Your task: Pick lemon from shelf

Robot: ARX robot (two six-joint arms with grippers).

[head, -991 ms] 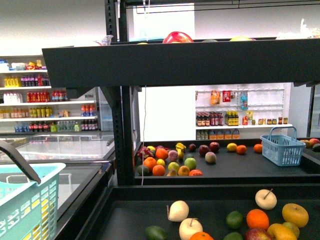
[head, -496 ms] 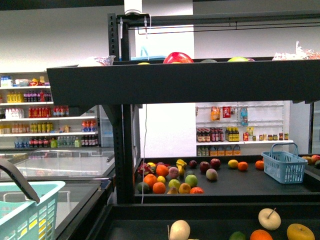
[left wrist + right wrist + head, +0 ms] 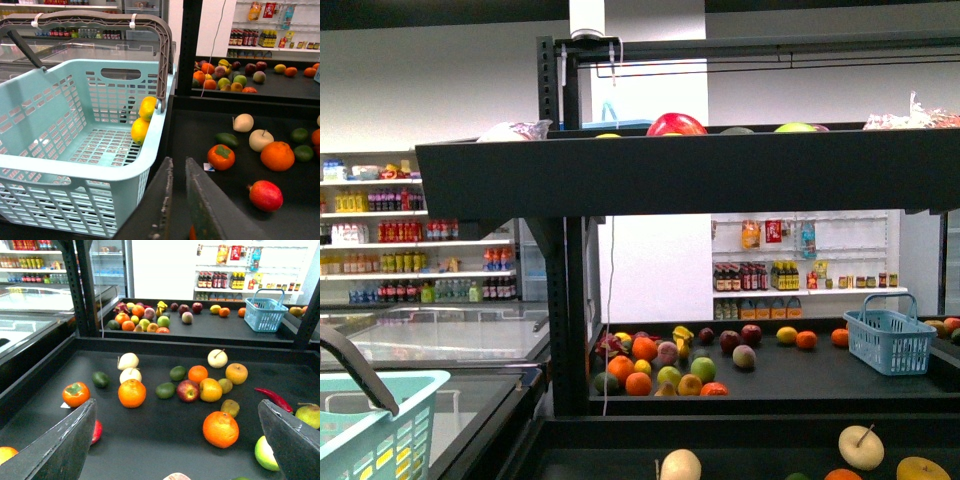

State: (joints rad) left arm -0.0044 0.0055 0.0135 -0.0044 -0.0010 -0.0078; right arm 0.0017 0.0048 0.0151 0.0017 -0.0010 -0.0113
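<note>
Looking for a lemon on the black shelf point(image 3: 620, 180), across its near and far tray levels. Likeliest candidate: a yellow oval fruit point(image 3: 786, 335) on the far tray, right of centre, just beside an orange point(image 3: 806, 339) and left of the small blue basket point(image 3: 890, 345). Too small there to call it a lemon for certain. Closer in, on the near tray, a yellow-orange round fruit point(image 3: 210, 389) touching a red apple point(image 3: 188, 390) (more likely some other citrus than a lemon).

Two lemons point(image 3: 141, 120) already lying in the teal basket point(image 3: 75, 170) at the left, against its right wall.

Right claw point(image 3: 176, 405): spread wide and empty, above the near tray, well short of the far tray. Left claw point(image 3: 179, 162): pressed nearly together, pinching nothing, beside the teal basket.

Handling, as a judgement: light, firm, not fragile, but waxy-skinned and prone to rolling on the smooth tray. Best taken across the short middle, never by the tapered ends, with moderate squeeze. Worth approaching from above so as not to nudge the neighbouring orange.
</note>
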